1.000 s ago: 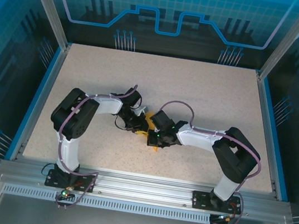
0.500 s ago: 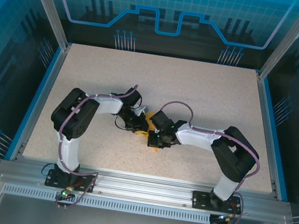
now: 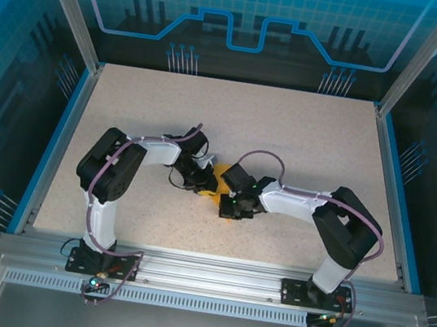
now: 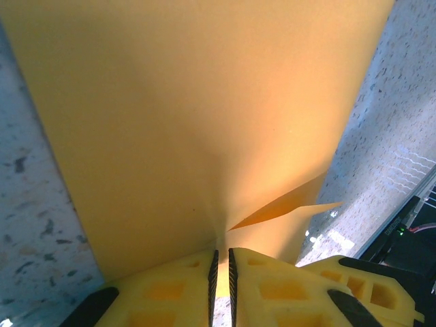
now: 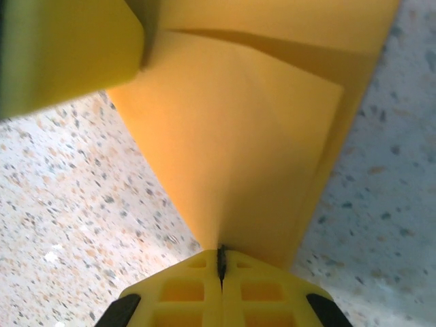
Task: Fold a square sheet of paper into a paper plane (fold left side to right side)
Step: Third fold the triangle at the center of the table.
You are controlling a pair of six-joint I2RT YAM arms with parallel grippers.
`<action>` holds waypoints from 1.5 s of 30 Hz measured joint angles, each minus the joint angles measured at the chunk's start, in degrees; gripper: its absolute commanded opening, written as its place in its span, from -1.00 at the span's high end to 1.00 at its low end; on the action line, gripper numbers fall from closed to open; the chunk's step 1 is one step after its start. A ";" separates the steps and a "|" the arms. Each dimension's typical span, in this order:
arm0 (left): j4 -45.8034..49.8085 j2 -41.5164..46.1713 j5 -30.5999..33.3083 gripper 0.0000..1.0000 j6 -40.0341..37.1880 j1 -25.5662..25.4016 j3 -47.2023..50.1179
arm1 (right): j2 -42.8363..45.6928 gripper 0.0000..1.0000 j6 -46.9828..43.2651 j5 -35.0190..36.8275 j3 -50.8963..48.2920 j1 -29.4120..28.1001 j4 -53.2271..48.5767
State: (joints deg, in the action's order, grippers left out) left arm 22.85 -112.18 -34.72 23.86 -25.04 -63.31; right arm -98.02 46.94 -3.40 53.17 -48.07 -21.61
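Since a second ago the right gripper (image 5: 221, 262) has slid slightly rightward, moving over the square sheet of paper (image 4: 191, 102) in the middle of the tabletop (image 3: 304, 143). Its shut jaws press on the sheet close to its near tip. Beyond it, the left gripper (image 4: 221, 264) rests on the paper with its jaws slightly apart. Keeping the paper held down while pressing along the fold should, I judge, give a clean crease. The folded strip's long axis runs diagonally, far-left to near-right; I cannot make out a nose.
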 measured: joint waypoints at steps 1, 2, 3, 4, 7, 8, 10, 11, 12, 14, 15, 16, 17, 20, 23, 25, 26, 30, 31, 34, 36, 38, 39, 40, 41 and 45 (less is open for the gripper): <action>0.02 -0.02 0.00 0.64 0.00 0.00 -0.02 | 0.33 1.00 0.00 -0.02 -0.37 0.00 -0.11; 0.04 -0.02 0.00 0.64 0.00 0.00 -0.04 | 0.61 1.00 0.00 -0.02 -0.66 0.00 -0.26; 0.15 -0.04 0.00 0.64 0.00 0.00 -0.09 | 0.83 1.00 0.00 -0.04 -0.85 0.00 -0.42; 0.28 -0.09 0.00 0.64 0.00 0.00 -0.20 | 0.98 1.00 0.00 -0.07 -1.01 0.00 -0.68; 0.52 -0.20 0.00 0.64 0.00 0.00 -0.35 | 1.79 1.00 0.02 -0.07 -2.16 0.02 -0.22; 0.61 -0.24 0.00 0.64 -0.02 0.00 -0.42 | 2.21 1.00 0.02 -0.09 -2.73 0.02 -0.09; 0.79 -0.28 0.02 0.64 -0.02 0.00 -0.57 | 2.99 1.00 0.04 -0.09 -3.67 0.02 0.07; 0.85 -0.28 0.02 0.64 -0.02 0.00 -0.61 | 3.32 1.00 0.02 -0.11 -4.04 0.02 0.11; 0.85 -0.31 0.02 0.64 -0.02 0.00 -0.61 | 3.58 1.00 0.04 -0.15 -4.28 0.02 0.11; 0.87 -0.31 0.04 0.64 0.00 0.00 -0.63 | 3.93 1.00 0.02 -0.31 -4.68 0.02 0.09; 0.85 -0.31 0.04 0.64 0.00 0.00 -0.63 | 4.00 1.00 0.02 -0.35 -4.74 0.02 0.07; 0.85 -0.31 0.04 0.64 0.00 0.00 -0.63 | 4.07 1.00 0.00 -0.48 -4.74 0.04 0.00; 0.85 -0.31 0.04 0.64 0.00 0.00 -0.63 | 4.22 1.00 0.00 -0.55 -4.76 0.09 -0.17; 0.85 -0.28 0.04 0.64 0.00 -0.11 -0.63 | 5.40 1.00 -0.24 -0.70 -5.11 0.13 -1.55; 0.87 -0.28 0.13 0.64 0.02 -0.17 -0.66 | 8.00 1.00 -0.46 -1.36 -5.38 0.55 -2.16; 0.94 -0.28 0.24 0.64 0.02 -0.24 -0.68 | 9.73 1.00 -0.46 -1.79 -5.38 1.09 -1.31; 1.01 -0.28 0.35 0.64 0.02 -0.26 -0.72 | 10.25 1.00 -0.46 -2.10 -5.38 1.29 -0.50; 1.14 -0.28 0.46 0.64 0.02 -0.33 -0.81 | 9.01 1.00 -0.44 -3.39 -5.03 1.64 2.43; 1.22 -0.28 0.50 0.64 0.02 -0.37 -0.83 | 8.04 1.00 -0.44 -3.58 -4.79 1.64 3.10; 1.29 -0.28 0.70 0.64 0.02 -0.44 -0.96 | 5.27 1.00 -0.42 -4.17 -4.46 1.81 4.55; 1.31 -0.28 0.87 0.64 0.02 -0.55 -1.05 | 3.93 1.00 -0.42 -4.39 -4.46 2.19 4.81; 1.27 -0.28 1.09 0.63 0.02 -0.68 -1.11 | 3.08 1.00 -0.42 -4.44 -4.46 2.58 4.85; 1.27 -0.28 1.09 0.63 0.02 -0.70 -1.16 | 2.80 1.00 -0.42 -4.50 -4.46 2.78 4.90; 1.27 -0.26 1.09 0.62 0.02 -0.70 -1.16 | 2.54 1.00 -0.42 -4.59 -4.46 2.89 4.94; 1.29 -0.26 1.07 0.61 0.02 -0.72 -1.20 | 2.32 1.00 -0.42 -4.61 -4.46 2.93 4.96; 1.68 -0.17 1.46 0.50 0.02 -1.01 -1.88 | 2.10 1.00 -0.42 -4.81 -4.48 3.13 4.96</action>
State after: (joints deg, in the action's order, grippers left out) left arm 24.53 -112.36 -33.26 23.88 -26.04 -65.19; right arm -95.92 46.52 -8.21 48.69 -44.95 -16.64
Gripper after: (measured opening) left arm 0.225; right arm 0.044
